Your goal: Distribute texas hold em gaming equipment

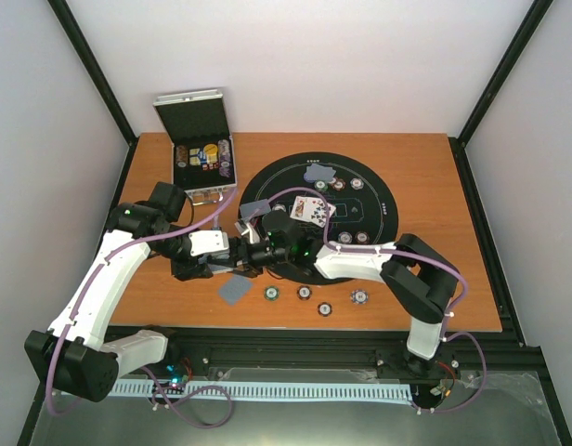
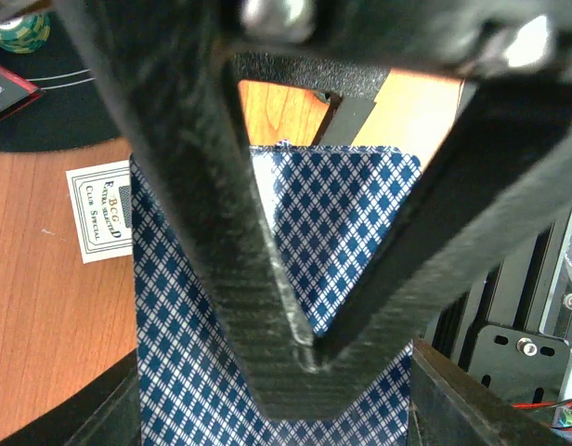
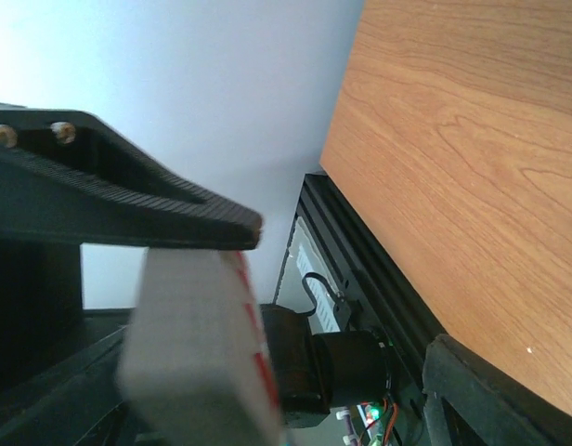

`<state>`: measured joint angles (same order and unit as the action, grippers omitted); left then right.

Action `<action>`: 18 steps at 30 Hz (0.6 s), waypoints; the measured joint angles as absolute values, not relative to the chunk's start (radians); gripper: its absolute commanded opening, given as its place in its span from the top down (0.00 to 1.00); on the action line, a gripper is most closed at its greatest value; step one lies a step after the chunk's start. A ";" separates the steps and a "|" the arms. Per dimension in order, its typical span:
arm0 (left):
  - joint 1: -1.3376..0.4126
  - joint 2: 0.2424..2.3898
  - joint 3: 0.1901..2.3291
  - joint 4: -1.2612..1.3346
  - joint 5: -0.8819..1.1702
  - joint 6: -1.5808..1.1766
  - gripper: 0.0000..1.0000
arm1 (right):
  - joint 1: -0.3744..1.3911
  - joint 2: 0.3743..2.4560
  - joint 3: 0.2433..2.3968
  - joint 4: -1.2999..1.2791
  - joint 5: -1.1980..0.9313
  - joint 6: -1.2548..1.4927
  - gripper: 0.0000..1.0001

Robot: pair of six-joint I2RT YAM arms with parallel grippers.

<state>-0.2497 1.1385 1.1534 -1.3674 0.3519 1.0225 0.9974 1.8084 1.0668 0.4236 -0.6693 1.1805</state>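
Observation:
My left gripper (image 1: 240,253) (image 2: 314,348) is part open, holding a blue diamond-backed playing card (image 2: 346,223). More of the same blue pattern (image 2: 175,372) lies close under the fingers. My right gripper (image 1: 263,249) (image 3: 216,311) is closing on a deck of cards (image 3: 188,353), seen edge-on. The two grippers meet at the left edge of the black round mat (image 1: 374,200). One card (image 1: 235,291) lies face down on the wood. Several chips (image 1: 305,293) lie in a row near the front edge. Cards (image 1: 318,173) and chips (image 1: 344,239) lie on the mat.
The open silver case (image 1: 204,153) with chips stands at the back left. A white label card (image 2: 98,212) lies on the wood beside the mat. A red triangle marker (image 2: 7,88) and a green chip (image 2: 21,32) sit on the mat's edge.

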 measured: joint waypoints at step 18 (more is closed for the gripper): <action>-0.250 1.139 1.154 -1.367 0.348 1.023 0.98 | 0.939 1.787 0.955 0.524 -0.709 1.221 0.37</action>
